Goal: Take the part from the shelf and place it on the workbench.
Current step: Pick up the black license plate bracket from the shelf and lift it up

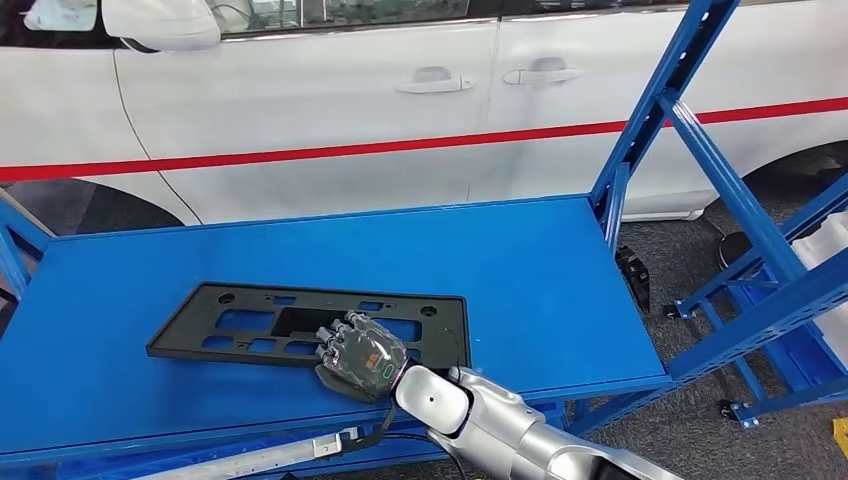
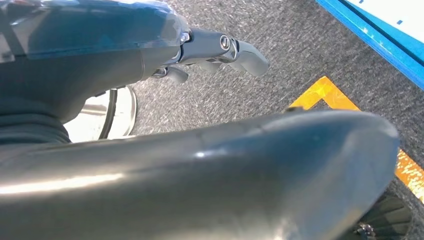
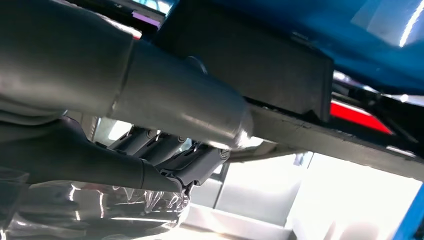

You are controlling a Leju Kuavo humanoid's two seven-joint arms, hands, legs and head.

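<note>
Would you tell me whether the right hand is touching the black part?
Touching: head view shows the right hand lying on the black part's near edge.

My right hand [image 1: 360,355] lies palm-down, fingers slightly bent over the part's [image 1: 240,325] middle; my left hand [image 2: 220,52] hangs, fingers loosely bent.

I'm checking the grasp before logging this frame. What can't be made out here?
- Head view: the right hand lies over the flat black plastic part on the blue workbench, hiding any thumb hold on the near edge.
- Right wrist view: the thick grey thumb blocks the contact; the part's underside is cut off.
- Left wrist view: the left hand hangs over grey carpet, mostly hidden by its thumb.
</note>
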